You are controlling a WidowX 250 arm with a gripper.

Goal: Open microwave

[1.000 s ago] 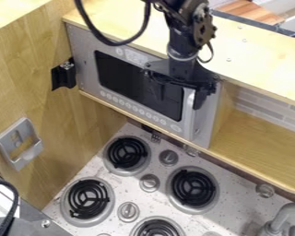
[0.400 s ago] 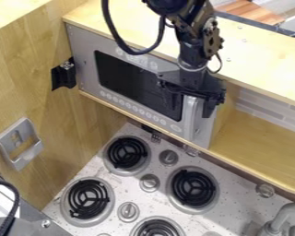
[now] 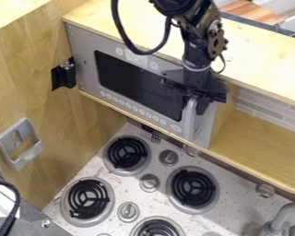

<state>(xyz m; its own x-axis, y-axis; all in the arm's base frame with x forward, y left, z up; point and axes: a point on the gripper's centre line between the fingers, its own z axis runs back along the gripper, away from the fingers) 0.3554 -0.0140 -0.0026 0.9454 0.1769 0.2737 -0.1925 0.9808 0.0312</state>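
At microwave handle (image 3: pixel 189 123), pincer (image 3: pixel 190 108), shelf edge (image 3: pixel 255 172) alongside

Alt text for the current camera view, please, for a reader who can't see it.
A black robot arm hangs with its end effector at the upper end of the handle on a closed silver toy microwave, above a stove with black coil burners.

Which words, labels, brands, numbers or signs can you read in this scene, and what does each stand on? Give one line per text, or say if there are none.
None can be read.
Row of round buttons along the bottom of the microwave front: any marks are too small to read.
Pale panel above its dark window: too small to read.
Stove knobs: too small to read any marks.
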